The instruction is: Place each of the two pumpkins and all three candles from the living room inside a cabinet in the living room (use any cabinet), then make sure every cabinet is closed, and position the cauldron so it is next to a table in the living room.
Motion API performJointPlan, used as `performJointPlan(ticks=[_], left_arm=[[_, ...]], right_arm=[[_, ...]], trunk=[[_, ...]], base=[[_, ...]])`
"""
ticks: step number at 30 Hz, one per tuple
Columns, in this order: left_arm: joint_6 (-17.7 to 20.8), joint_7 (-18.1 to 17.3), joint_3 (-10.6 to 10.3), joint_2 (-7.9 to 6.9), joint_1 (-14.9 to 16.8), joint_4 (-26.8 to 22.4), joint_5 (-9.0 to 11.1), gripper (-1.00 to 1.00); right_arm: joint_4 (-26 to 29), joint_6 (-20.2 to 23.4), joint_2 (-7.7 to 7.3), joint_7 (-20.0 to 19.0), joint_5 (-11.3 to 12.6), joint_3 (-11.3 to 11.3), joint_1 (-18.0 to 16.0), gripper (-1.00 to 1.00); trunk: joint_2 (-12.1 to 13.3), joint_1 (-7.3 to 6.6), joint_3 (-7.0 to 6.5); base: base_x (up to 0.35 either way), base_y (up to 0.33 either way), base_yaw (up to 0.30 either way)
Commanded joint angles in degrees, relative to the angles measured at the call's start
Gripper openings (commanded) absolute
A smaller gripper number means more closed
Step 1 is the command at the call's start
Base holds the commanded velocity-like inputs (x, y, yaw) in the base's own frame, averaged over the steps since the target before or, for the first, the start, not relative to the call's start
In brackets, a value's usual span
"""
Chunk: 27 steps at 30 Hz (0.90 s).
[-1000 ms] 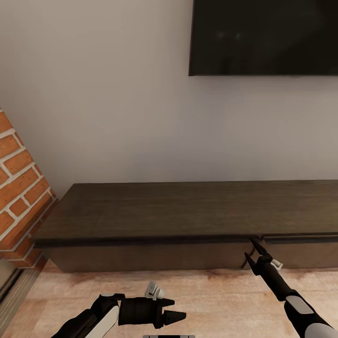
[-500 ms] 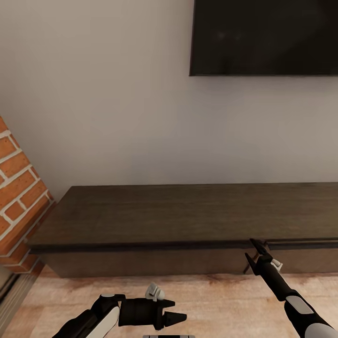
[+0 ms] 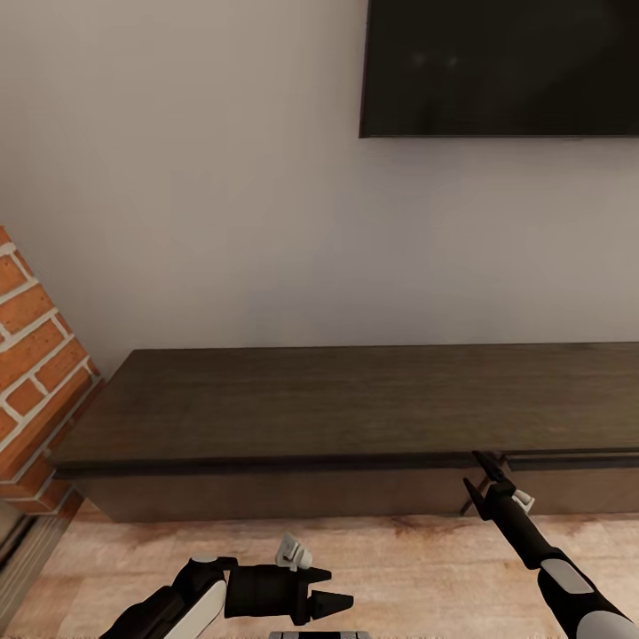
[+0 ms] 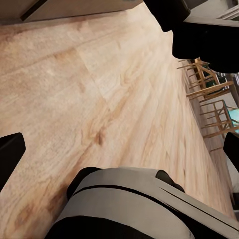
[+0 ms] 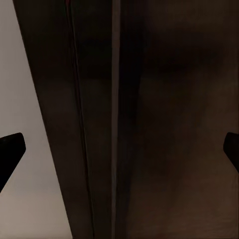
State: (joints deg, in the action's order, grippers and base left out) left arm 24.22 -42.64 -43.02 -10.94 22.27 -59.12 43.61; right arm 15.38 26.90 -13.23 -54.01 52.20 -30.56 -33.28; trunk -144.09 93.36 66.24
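I see my right claw (image 3: pixel 479 476) spread open at the dark cabinet (image 3: pixel 293 404) front seam; left claw (image 3: pixel 335 600) open over the wood floor (image 3: pixel 417 568).

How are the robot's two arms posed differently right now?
The right gripper reaches forward to the cabinet, its tips at the seam between two drawer fronts; the left gripper hangs low over the wooden floor, away from the cabinet. The right gripper points toward the wall, while the left points sideways. Both grippers are open and hold nothing.
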Motion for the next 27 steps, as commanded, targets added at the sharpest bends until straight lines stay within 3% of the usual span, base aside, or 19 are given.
performJointPlan(ticks=[1,27], left_arm=[[0.48,0.09,-0.13,-0.05,0.05,-0.03,0.60,1.00],[0.48,0.10,-0.14,-0.05,0.06,0.05,0.60,1.00]], right_arm=[[-0.03,0.44,-0.05,-0.07,0.36,-0.02,-0.03,1.00],[0.24,0.63,-0.13,-0.40,0.12,0.06,-0.03,1.00]], trunk=[[-0.02,-0.01,0.05],[-0.05,0.04,0.49]], base=[[0.000,0.000,0.000],[0.000,0.000,0.000]])
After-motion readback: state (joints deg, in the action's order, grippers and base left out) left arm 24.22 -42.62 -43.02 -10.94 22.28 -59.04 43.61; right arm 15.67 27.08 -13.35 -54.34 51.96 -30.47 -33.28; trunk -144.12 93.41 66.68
